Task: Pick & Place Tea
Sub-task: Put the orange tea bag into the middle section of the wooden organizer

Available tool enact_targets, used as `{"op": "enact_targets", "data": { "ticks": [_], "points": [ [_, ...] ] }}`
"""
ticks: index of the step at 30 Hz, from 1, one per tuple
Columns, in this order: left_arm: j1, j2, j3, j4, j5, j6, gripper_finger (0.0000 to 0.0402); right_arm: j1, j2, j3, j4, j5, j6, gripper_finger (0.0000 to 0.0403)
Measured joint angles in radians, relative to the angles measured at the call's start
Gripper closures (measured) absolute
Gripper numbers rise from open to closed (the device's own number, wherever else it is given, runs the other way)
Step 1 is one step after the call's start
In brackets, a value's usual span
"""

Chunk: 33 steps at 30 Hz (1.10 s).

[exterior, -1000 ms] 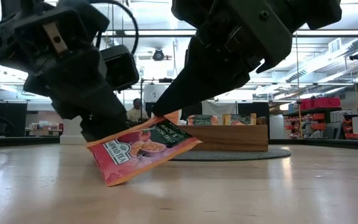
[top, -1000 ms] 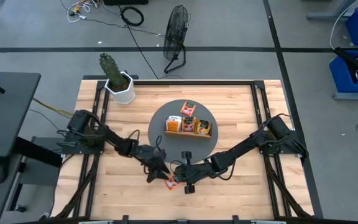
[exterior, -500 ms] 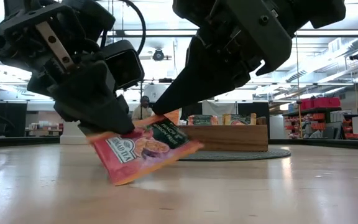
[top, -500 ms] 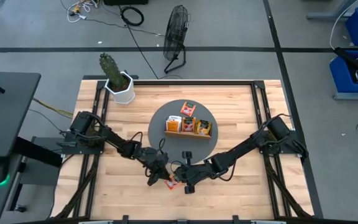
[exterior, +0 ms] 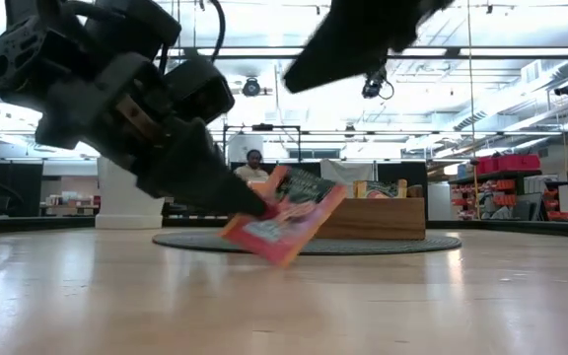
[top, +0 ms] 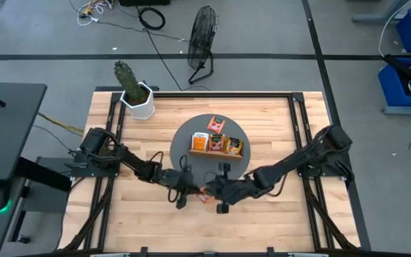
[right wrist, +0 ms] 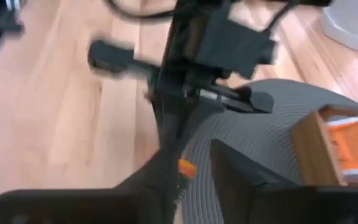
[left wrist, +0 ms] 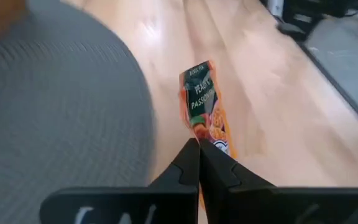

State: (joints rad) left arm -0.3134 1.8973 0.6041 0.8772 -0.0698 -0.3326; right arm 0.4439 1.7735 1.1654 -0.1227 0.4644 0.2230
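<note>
Left wrist view: a flat, glossy orange sachet (left wrist: 204,106) (peach-printed) is pinched by the left gripper (left wrist: 199,149) near the round mat's (left wrist: 55,106) edge; the right gripper's (right wrist: 194,168) fingers are parted.

Bright overhead light, motion-blurred wrist views

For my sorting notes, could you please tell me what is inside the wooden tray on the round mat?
The wooden tray holds upright tea sachets, orange-and-white, red and yellow, in a row. Its front wall hides their lower halves in the low view, but the high view shows three.
</note>
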Motion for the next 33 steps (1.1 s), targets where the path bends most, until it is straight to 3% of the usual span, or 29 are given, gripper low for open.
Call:
{"op": "enact_targets", "data": {
  "ticks": [6, 9, 16, 27, 30, 33],
  "points": [
    [-0.011, -0.001, 0.0, 0.104, -0.053, 0.108, 0.04, -0.009, -0.081, 0.001, -0.106, -0.025, 0.121, 0.0235],
    [-0.029, -0.001, 0.0, 0.155, -0.133, 0.168, 0.04, -0.015, -0.089, 0.0, -0.153, -0.037, 0.167, 0.0209],
    [-0.046, -0.002, 0.0, 0.217, -0.179, 0.227, 0.04, -0.026, -0.089, -0.001, -0.215, -0.067, 0.194, 0.0195],
    [-0.042, -0.003, 0.0, 0.277, -0.209, 0.25, 0.0401, -0.031, -0.089, -0.001, -0.207, -0.117, 0.188, 0.0238],
    [-0.041, -0.003, 0.0, 0.277, -0.209, 0.251, 0.0401, -0.03, -0.089, -0.001, -0.212, -0.116, 0.185, 0.028],
    [-0.041, -0.003, 0.0, 0.277, -0.209, 0.251, 0.0401, -0.03, -0.089, -0.001, -0.215, -0.123, 0.162, 0.0354]
  ]
}}
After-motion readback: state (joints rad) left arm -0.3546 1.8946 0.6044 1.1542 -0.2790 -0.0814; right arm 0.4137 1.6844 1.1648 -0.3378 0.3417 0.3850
